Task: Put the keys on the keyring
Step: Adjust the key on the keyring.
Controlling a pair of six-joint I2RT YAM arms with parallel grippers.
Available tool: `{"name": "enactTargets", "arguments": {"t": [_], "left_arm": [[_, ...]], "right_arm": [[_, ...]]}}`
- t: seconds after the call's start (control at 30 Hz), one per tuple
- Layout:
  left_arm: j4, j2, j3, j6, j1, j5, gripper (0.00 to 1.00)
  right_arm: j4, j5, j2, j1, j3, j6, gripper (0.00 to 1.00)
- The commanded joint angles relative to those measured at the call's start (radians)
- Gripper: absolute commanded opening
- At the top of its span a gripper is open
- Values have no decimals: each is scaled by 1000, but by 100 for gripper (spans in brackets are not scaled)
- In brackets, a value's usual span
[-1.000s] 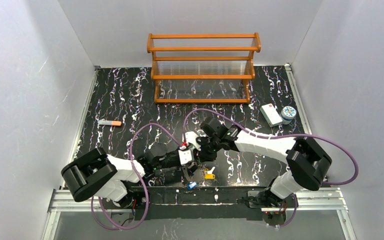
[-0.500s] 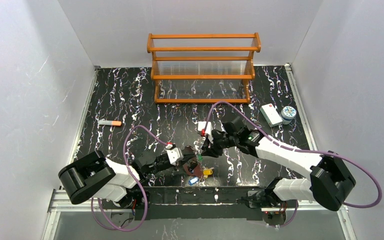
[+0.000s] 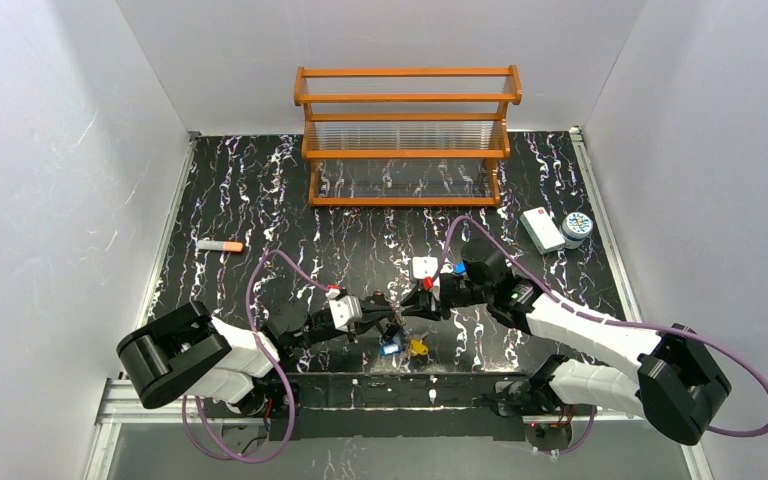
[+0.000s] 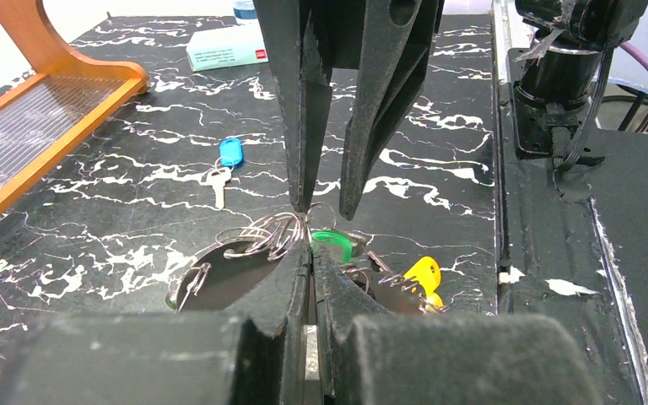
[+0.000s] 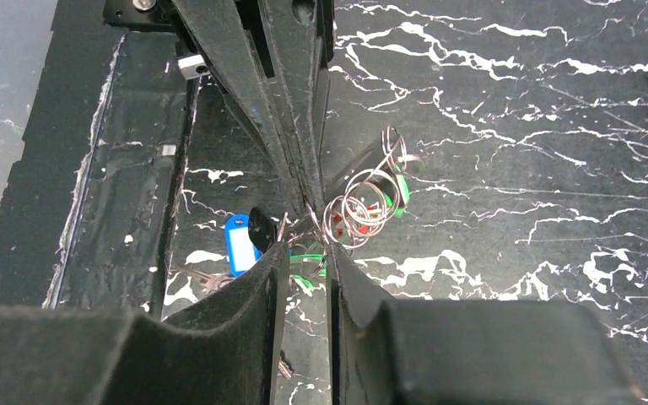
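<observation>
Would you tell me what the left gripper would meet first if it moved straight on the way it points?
Most likely the right gripper: its fingertips face the left gripper almost tip to tip, with only wire rings between.

Keyring point(image 5: 361, 207): loose silvery wire coils, pinched at the left hand's point(image 4: 310, 253) tips over the bench point(image 4: 93, 219); green key point(image 4: 331, 244) just beside them; yellow key point(image 4: 422, 273) near; blue key point(image 4: 224, 162) lies flat, well apart.

Black white-veined bench point(image 3: 260, 200). Wooden rack point(image 3: 407, 135) upper centre, at back edge. Orange-tipped stick point(image 3: 220, 245) mid-left, alone. White box point(image 3: 541, 229) w/ round tin point(image 3: 578, 226) just beside it, mid-right. Blue-tag key point(image 3: 390, 347) & yellow-tag key point(image 3: 418, 347) lower centre, near front edge.
</observation>
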Motion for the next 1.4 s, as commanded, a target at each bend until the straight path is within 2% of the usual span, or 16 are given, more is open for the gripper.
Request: {"name": "enactTargets", "arguments": {"t": [0.0,0.37,0.57,0.8,1.1,1.37], "left_arm": [[76,-28,-6,-4,-3,6,0],[76,-34,-3,-6,-3,4,0],[76,-33,0,-2,-2,0,0],[76,-30,1,-2,-3,0,0],[76,-31,-2,-2,-2,5,0],[76,-26,4,-1,-2,9,0]], "right_arm": [[91,-42,-17,0,-17,-24,29],[71,52,25,0,-27,-14,29],[71,107,34,0,-45,13,25],[118,127,-1,-8,-80,58,29],[253,13,-70,-86,-143,197,39],[360,-114,-1,-139,-124,379,45]]}}
